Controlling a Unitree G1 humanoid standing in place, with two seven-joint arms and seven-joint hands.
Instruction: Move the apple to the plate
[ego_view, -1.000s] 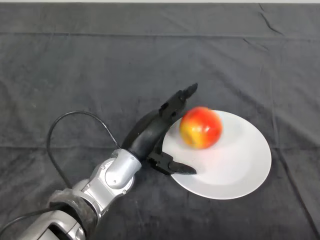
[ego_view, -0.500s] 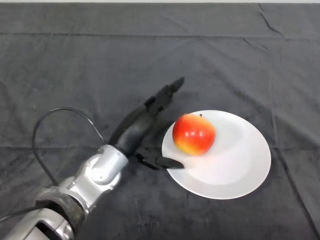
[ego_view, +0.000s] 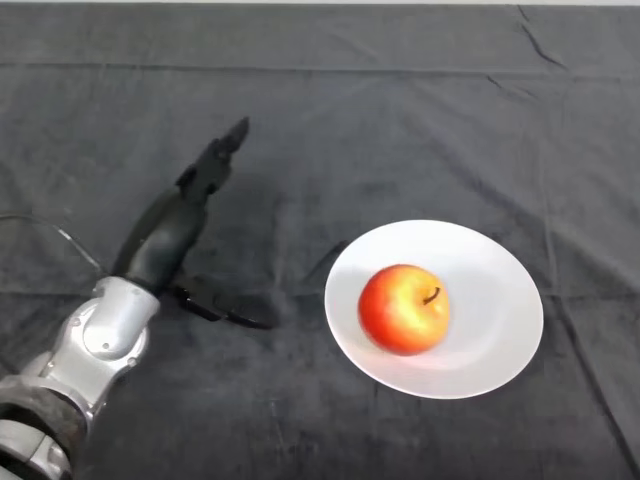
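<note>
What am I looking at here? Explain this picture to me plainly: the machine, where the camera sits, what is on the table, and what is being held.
This is a humanoid robot standing at a table covered by a dark cloth. The camera sits on the robot's head and looks down, so you see the table as the robot does. Its silver-grey left arm comes in from the lower left and ends in a black left hand with a thumb and thick fingers. On the cloth lies a white plate, and a red and yellow apple rests on it, stem showing. The hand holds nothing: its fingers are straight, and it sits well to the left of the plate, touching neither plate nor apple. The apple being on the plate, the job looks done.
</note>
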